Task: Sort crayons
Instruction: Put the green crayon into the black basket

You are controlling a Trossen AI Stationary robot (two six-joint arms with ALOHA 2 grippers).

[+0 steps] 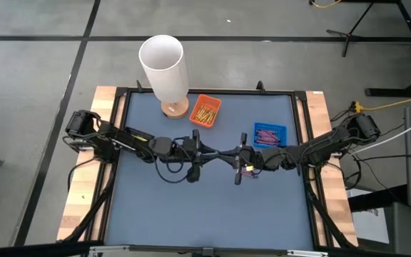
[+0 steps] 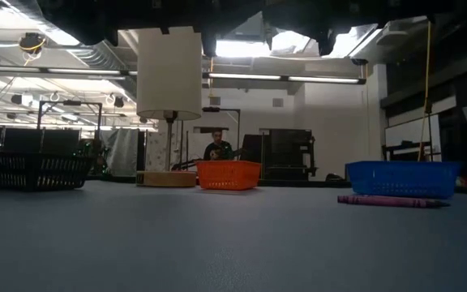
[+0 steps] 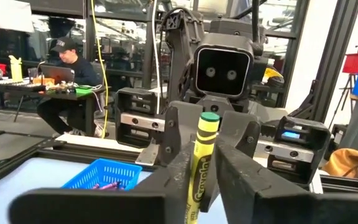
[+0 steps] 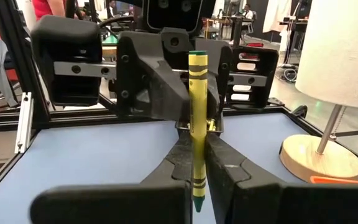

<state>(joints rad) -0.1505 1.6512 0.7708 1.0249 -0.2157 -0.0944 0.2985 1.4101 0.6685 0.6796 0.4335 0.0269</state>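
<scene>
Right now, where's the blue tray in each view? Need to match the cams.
High view: blue tray right of centre, toward the table's back edge.
Low view: far right, behind a purple crayon.
Left wrist view: beyond the jaws.
Right wrist view: not in it.
Shared landmark: white lamp, also in the low and right wrist views.

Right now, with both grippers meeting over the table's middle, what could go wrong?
1. The left gripper is closing around one yellow crayon that the right gripper clamps. If either arm pulls before the other lets go, the crayon may snap or fall.
2. A purple crayon lies loose outside the blue tray; a low arm could knock it.
</scene>
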